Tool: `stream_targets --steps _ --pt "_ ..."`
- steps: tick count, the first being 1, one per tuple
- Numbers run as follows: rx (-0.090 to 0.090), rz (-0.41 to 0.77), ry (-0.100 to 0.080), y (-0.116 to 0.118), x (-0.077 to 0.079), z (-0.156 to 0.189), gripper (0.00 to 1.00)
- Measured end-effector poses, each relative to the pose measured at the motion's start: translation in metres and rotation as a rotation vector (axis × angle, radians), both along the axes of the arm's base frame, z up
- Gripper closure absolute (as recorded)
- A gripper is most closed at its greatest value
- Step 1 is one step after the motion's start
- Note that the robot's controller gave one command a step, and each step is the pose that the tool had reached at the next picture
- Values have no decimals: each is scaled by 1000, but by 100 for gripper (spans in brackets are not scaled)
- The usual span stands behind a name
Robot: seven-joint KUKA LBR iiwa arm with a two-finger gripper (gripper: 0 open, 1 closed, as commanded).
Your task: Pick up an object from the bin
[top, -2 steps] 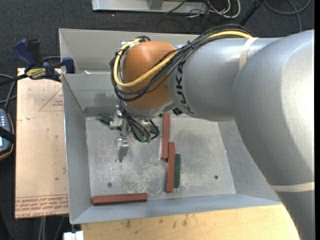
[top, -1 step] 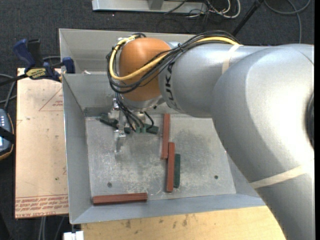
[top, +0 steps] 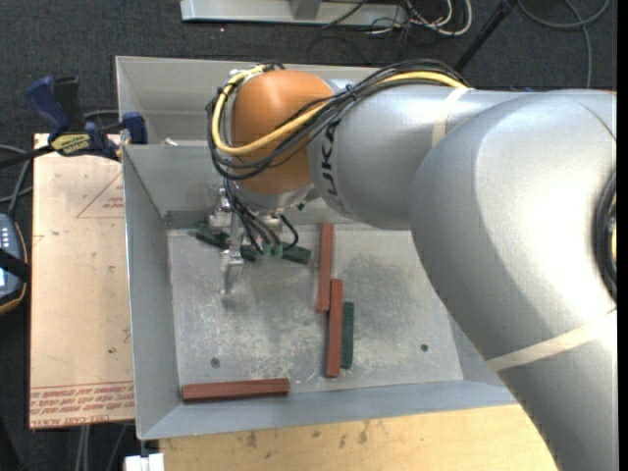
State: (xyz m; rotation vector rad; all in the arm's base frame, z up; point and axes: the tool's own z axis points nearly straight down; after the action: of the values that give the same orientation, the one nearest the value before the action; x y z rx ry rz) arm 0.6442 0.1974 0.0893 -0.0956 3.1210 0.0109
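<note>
The arm (top: 471,165) comes in from the right of the frame and covers the bin's upper right; its orange cover (top: 280,126) sits at upper centre, ringed by cables; below the cover the gripper (top: 232,275) hangs low over the upper left of the bin (top: 147,292) floor; dark green pieces (top: 291,254) lie just beside it, to its left and right; right of centre an upper red bar (top: 325,266) stands lengthwise up the frame; a lower red bar (top: 335,332) touches its bottom end; a green bar (top: 347,335) lies against that one's right side; a flat red bar (top: 235,390) lies crosswise along the bottom wall, well apart from the gripper.
</note>
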Motion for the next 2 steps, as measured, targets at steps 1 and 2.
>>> stream_targets --steps 1,2 --pt "-1 272 -10 -21 13 -7 100" --pt "-1 272 -10 -21 13 -7 100"
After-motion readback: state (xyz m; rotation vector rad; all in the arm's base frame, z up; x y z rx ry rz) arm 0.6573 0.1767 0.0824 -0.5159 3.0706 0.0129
